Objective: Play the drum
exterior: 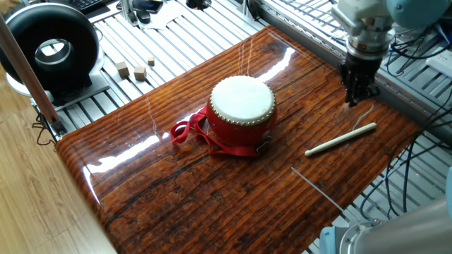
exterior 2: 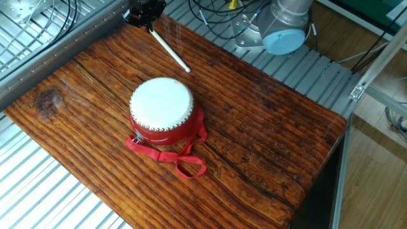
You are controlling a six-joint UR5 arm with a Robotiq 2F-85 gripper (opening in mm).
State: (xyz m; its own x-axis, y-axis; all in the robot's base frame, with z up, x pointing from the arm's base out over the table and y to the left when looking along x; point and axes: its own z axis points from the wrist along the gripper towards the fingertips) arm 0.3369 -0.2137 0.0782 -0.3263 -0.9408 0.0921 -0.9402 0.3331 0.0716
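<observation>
The red drum (exterior: 241, 106) with its off-white head stands upright mid-table, its red ribbon strap (exterior: 189, 132) trailing to one side. It also shows in the other fixed view (exterior 2: 161, 105). A pale drumstick (exterior: 341, 139) lies flat on the wood, apart from the drum, and shows in the other fixed view (exterior 2: 170, 49). My gripper (exterior: 352, 97) hangs over the table's far edge, near the stick's far end, and appears again (exterior 2: 145, 14). It looks open and empty.
A black ring-shaped device (exterior: 49, 49) and small wooden blocks (exterior: 134, 69) sit on the slatted metal frame beyond the wooden table (exterior: 212, 190). The arm's base (exterior 2: 286, 32) and cables (exterior: 417, 106) stand off the table's edge.
</observation>
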